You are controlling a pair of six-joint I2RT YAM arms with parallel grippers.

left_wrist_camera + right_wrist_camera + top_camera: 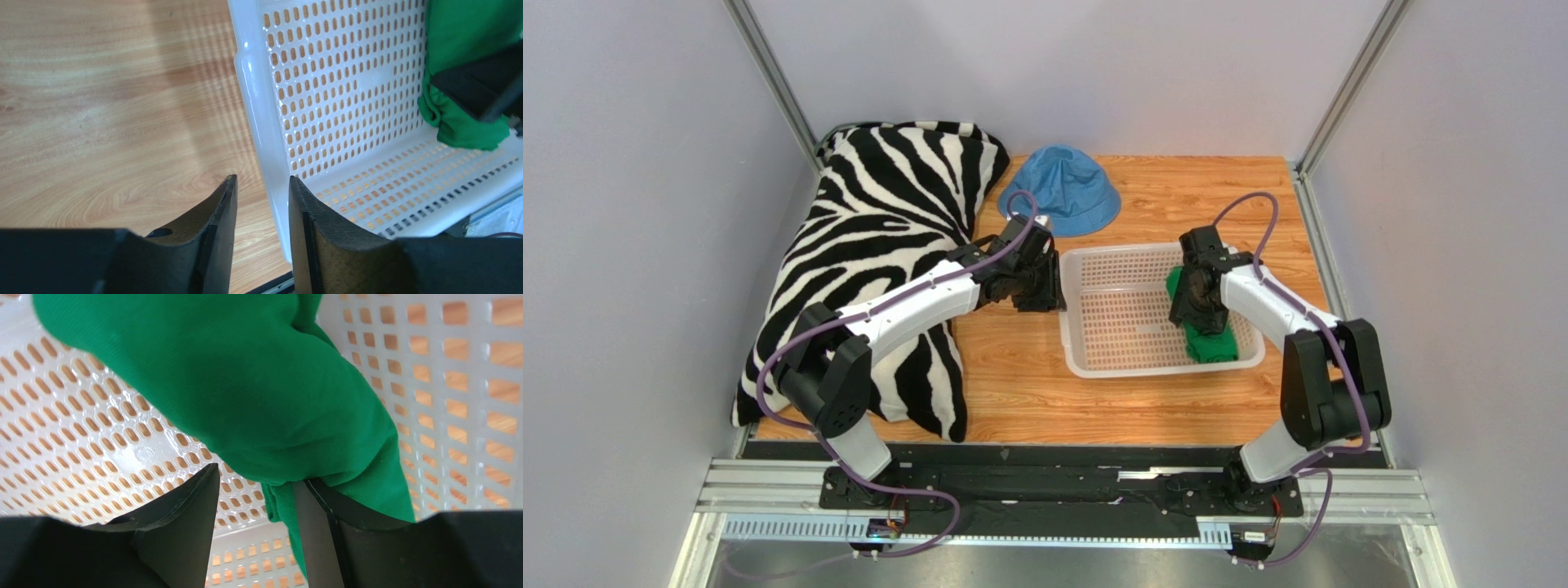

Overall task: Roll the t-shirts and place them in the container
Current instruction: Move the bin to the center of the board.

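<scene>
The bright green t-shirt lies bunched up along the right side of a white perforated basket. My right gripper hangs directly over it. In the right wrist view the t-shirt drapes over the right finger, and a fold hangs in the gap of my right gripper; the jaws stand apart and the left finger touches nothing. My left gripper is open and straddles the basket's left wall without pinching it. The t-shirt shows at the basket's far side.
A black-and-white zebra pillow covers the left of the wooden table, under the left arm. A blue bucket hat lies behind the basket. Grey walls enclose the table on three sides.
</scene>
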